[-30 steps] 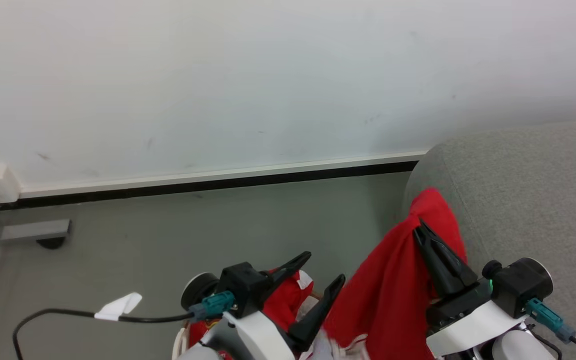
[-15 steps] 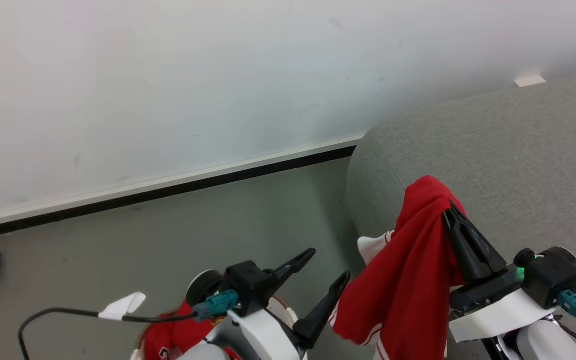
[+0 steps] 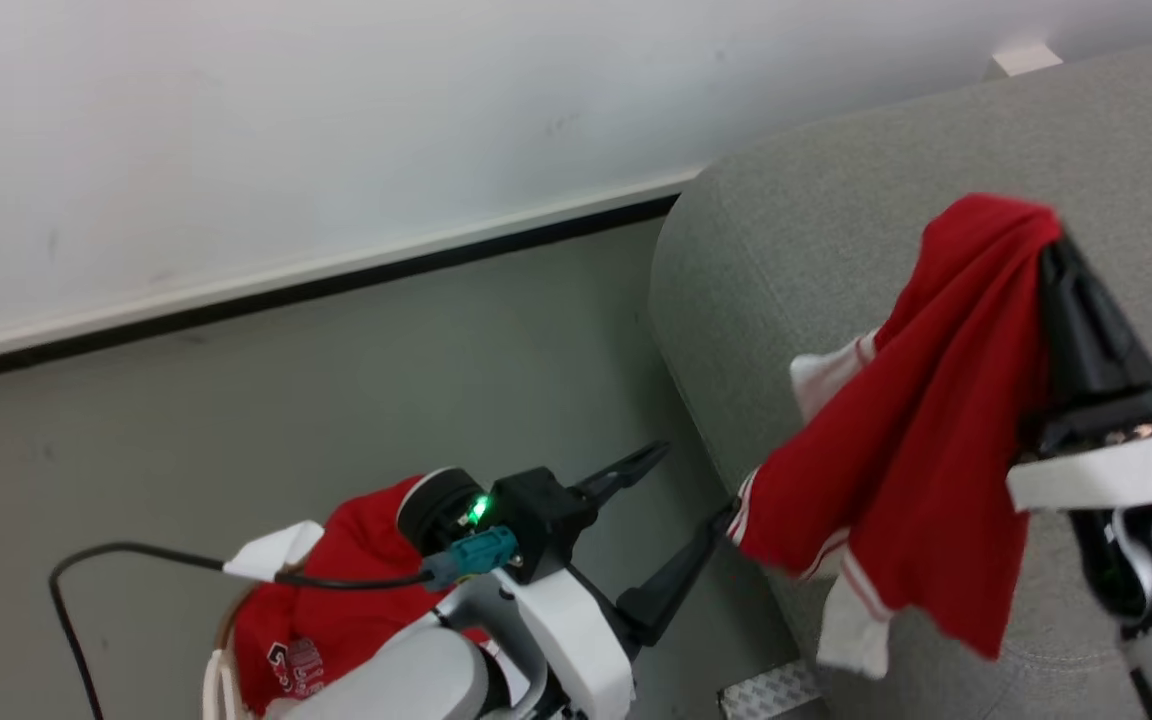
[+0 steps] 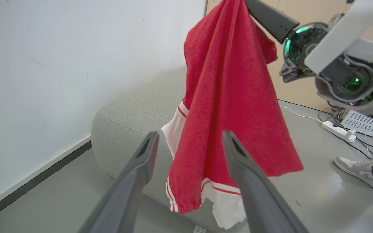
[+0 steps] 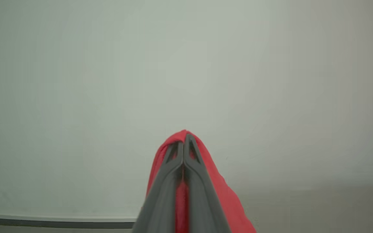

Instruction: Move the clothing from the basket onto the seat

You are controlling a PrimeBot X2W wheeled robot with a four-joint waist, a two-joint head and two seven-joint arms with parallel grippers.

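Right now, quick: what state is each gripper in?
Left gripper: open, holding nothing.
Right gripper: shut on the bright red soft fabric garment with white trim.

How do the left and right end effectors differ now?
The left end effector is open and empty; the right end effector is shut on a red garment. The left one sits low, near the basket; the right one is held higher, by the sofa. Both have long dark fingers.
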